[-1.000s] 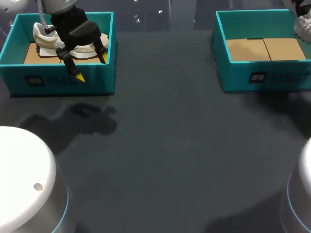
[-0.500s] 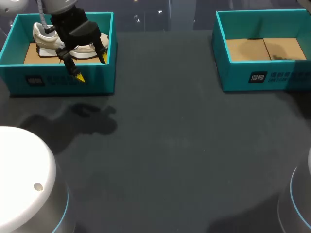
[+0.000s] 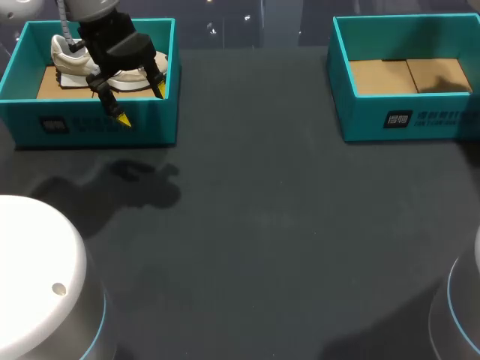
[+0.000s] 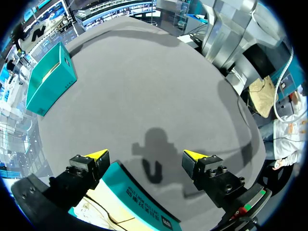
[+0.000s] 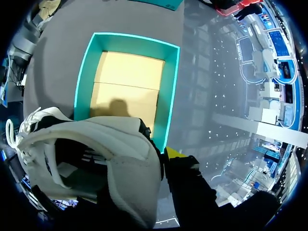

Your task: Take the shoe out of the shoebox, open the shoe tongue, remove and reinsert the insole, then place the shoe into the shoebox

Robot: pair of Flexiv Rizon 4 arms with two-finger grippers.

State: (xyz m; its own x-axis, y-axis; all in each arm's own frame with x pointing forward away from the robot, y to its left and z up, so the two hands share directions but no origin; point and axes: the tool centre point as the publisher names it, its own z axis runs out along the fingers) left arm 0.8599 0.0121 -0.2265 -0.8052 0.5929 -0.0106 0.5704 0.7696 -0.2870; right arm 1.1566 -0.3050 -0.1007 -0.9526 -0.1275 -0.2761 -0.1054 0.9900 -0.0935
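The dark table (image 3: 262,225) carries two teal shoeboxes well apart. The left shoebox (image 3: 97,124) has a white shoe (image 3: 66,51) lying on its cardboard floor, and the right shoebox (image 3: 405,120) is bare inside. A second shoe, the lifted shoe (image 5: 106,144), hangs in the air above that empty box. It shows only in the right wrist view, heel collar close to the camera and laces dangling. The right gripper (image 5: 159,144) has hold of it at the collar: one yellow tip lies against the outside, while the other finger is hidden by the shoe, so I judge the grip closed on it rather than see it whole. The left gripper (image 3: 140,105) hangs over the near wall of the left shoebox with its fingers spread wide and nothing between them. By my reading the first step is done for the lifted shoe — it is out of its box. Opening the tongue, pulling and refitting the insole, and setting the shoe back are all still to come, and I cannot tell whether the tongue has been touched. A second ago a white piece showed at the head view's far right corner over the right shoebox. It has since gone out of that view, and the shadow on the box floor has slid toward the right wall. The left arm has not shifted.
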